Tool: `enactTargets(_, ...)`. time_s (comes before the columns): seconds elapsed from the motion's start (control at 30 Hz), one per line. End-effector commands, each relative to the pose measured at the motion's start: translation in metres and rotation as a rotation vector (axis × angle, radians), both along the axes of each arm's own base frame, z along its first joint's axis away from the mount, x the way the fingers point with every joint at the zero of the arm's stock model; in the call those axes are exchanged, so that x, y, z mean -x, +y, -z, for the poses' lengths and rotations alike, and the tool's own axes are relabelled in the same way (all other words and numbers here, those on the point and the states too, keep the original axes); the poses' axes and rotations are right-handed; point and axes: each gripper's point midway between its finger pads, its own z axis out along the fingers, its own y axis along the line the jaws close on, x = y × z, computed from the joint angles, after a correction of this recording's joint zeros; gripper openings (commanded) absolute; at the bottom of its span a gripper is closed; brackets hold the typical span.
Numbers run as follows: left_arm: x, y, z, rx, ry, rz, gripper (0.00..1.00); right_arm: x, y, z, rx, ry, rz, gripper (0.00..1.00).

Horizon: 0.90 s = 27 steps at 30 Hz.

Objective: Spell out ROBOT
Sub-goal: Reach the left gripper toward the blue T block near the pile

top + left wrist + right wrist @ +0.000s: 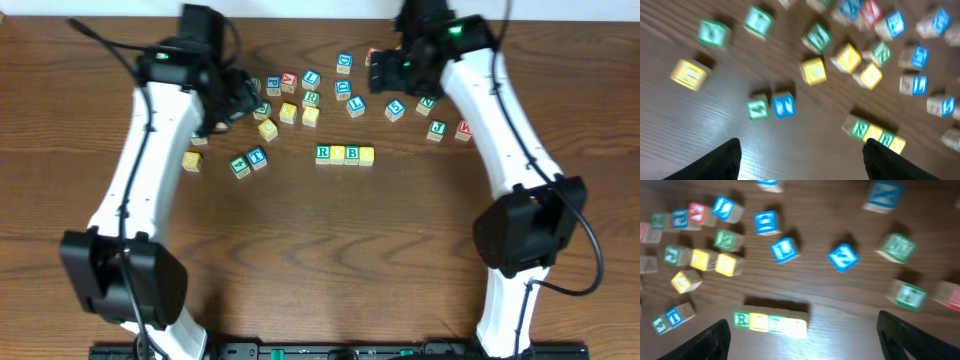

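Observation:
A row of letter blocks (344, 154), green, yellow, green, yellow and starting with R, lies mid-table. It also shows in the left wrist view (874, 135) and the right wrist view (770, 322). A blue T block (257, 158) sits next to a green block (240, 166) left of the row. My left gripper (800, 162) is open and empty, raised over the left block cluster. My right gripper (802, 337) is open and empty, raised over the back right blocks.
Many loose letter blocks are scattered along the back of the table (310, 95). A lone yellow block (191, 160) lies at the left. A green block (437, 129) and a red one (463, 129) lie at the right.

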Motion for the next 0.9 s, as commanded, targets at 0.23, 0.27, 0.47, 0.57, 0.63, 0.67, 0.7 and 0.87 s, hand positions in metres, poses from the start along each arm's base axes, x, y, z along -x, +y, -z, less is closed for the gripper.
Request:
enactTargets(0.23, 0.009, -0.039, 0.082, -0.175, 0.161, -0.111, 0.65, 0.008, -0.016, -0.021, 0.005, -0.009, 0.004, 0.89)
enactTargets(0.27, 0.009, -0.038, 0.089, -0.183, 0.176, -0.124, 0.64, 0.010, -0.016, -0.020, 0.007, -0.002, 0.003, 0.89)
enactTargets(0.47, 0.009, -0.025, 0.124, -0.216, 0.260, -0.147, 0.61, 0.017, -0.013, -0.018, 0.016, 0.019, -0.013, 0.89)
enactTargets(0.57, 0.005, -0.017, 0.131, -0.216, 0.266, -0.163, 0.61, 0.017, -0.011, -0.018, 0.016, 0.018, -0.018, 0.91)
enactTargets(0.63, 0.004, -0.013, 0.132, -0.215, 0.269, -0.173, 0.61, 0.018, -0.008, -0.018, 0.016, 0.016, -0.025, 0.92)
enactTargets(0.67, 0.003, -0.012, 0.133, -0.215, 0.270, -0.176, 0.61, 0.018, -0.006, -0.018, 0.016, 0.016, -0.028, 0.92)
enactTargets(0.7, 0.003, -0.012, 0.133, -0.214, 0.270, -0.176, 0.61, 0.018, -0.006, -0.018, 0.018, 0.015, -0.027, 0.92)
enactTargets(0.87, 0.000, -0.019, 0.134, -0.205, 0.253, -0.163, 0.57, 0.018, -0.006, -0.018, 0.018, 0.016, -0.027, 0.93)
